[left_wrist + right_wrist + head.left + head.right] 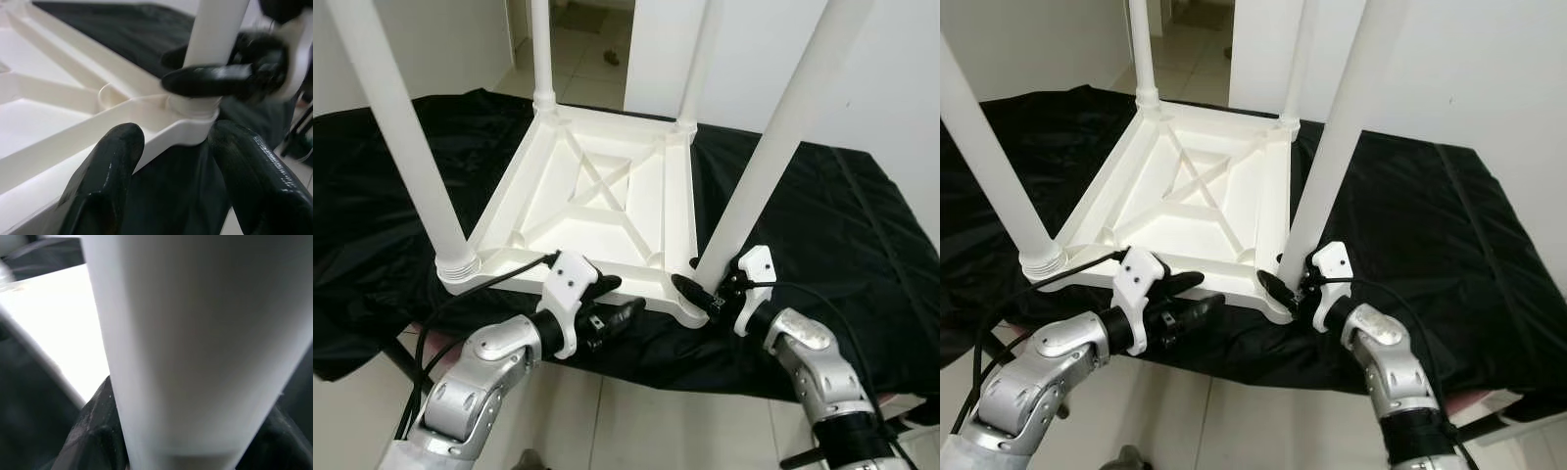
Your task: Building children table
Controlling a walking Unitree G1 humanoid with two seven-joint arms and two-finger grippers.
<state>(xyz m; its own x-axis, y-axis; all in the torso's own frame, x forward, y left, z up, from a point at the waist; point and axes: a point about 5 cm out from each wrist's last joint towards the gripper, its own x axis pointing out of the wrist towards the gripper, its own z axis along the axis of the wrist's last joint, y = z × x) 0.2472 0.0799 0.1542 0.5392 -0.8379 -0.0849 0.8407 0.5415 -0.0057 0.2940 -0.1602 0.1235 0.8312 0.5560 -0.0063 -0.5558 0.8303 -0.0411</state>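
Observation:
A white plastic children's table (597,196) lies upside down on a black cloth (822,215), its four legs pointing up. My right gripper (705,285) is shut on the near right leg (773,147), just above its socket at the tabletop's corner. In the right wrist view that leg (195,342) stands between the black fingers (93,426). My left gripper (623,296) is open at the tabletop's front rim (98,142), a little left of that corner. Its two fingers (105,186) stand apart, gripping nothing.
The black cloth covers a low surface whose front edge runs just below both grippers. Past that edge there is tiled floor (636,421). White walls stand behind, with a doorway (582,39) at the back. A black cable (460,304) runs along my left arm.

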